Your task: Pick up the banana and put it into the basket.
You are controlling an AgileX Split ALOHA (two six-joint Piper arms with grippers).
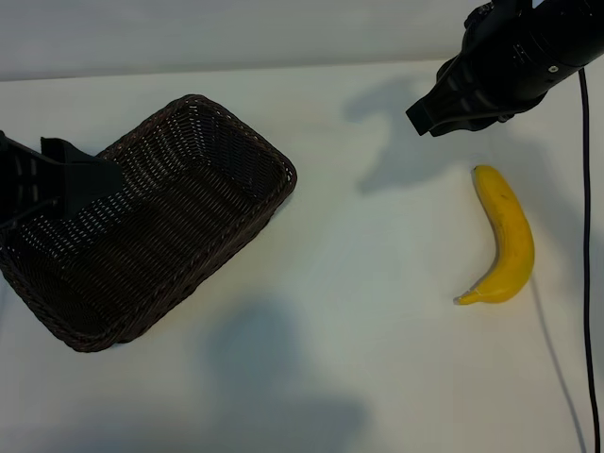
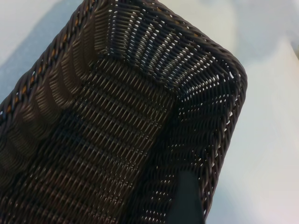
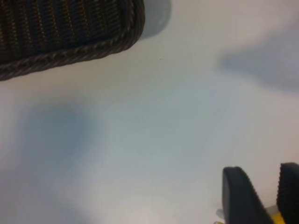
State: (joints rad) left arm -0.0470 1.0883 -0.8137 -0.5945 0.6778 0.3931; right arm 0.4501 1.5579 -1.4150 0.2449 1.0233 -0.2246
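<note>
The right tool hangs above the surface with its jaws narrowly parted and empty, the banana lying flat just below and beside it, well apart from the basket. The left tool, spread wide, sits at the basket holding nothing. To grasp well, the right tool should probably widen, come down across the banana's thick middle, then close before lifting
</note>
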